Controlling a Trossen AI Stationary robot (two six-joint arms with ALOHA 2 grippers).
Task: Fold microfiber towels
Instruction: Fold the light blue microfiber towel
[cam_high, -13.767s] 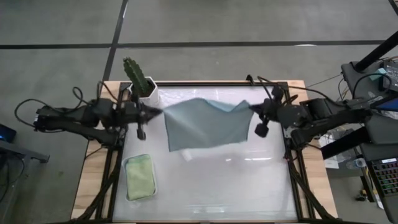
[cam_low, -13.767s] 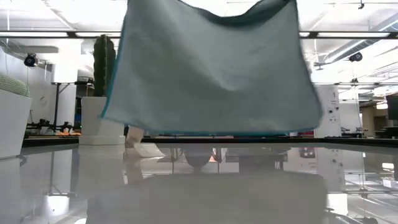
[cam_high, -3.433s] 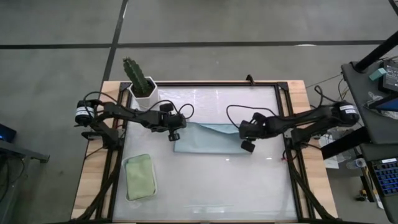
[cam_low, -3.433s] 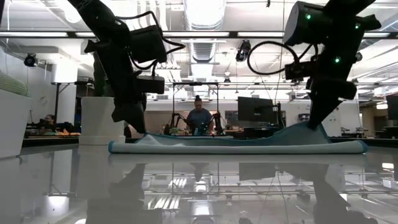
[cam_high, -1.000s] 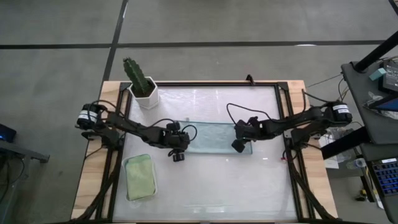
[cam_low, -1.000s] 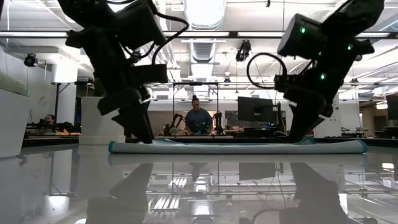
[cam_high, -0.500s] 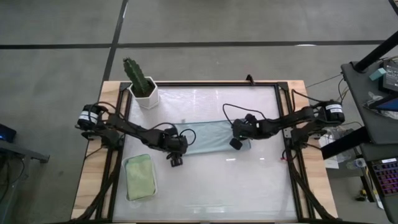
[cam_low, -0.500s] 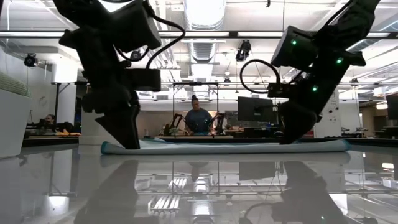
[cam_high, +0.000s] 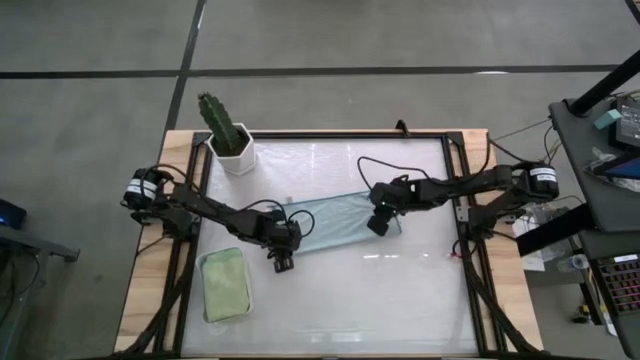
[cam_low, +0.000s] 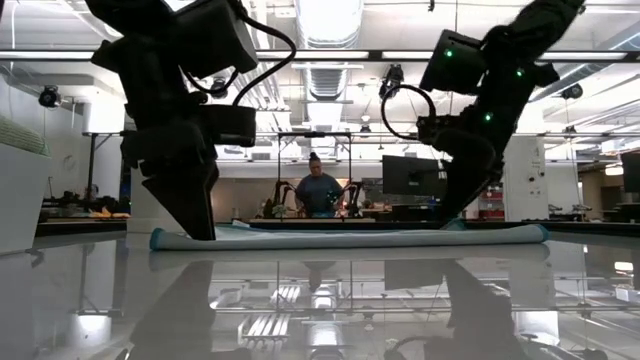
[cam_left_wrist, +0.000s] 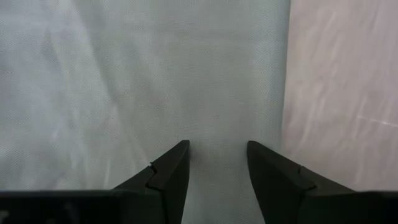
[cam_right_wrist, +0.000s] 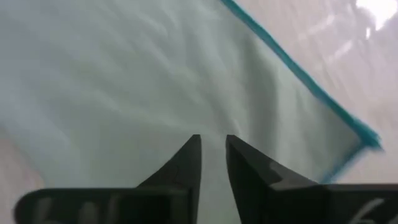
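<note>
Pale blue towel folded into long strip, flat on glossy white table, stretched between both claws. Left gripper down on strip's left end, fingers parted, cloth under and between them. Right gripper on strip's right end, fingers nearly together; grip on cloth unclear. Sage green towel folded in white tray, just near-side of left gripper. Potted cactus beyond it, at far corner.
</note>
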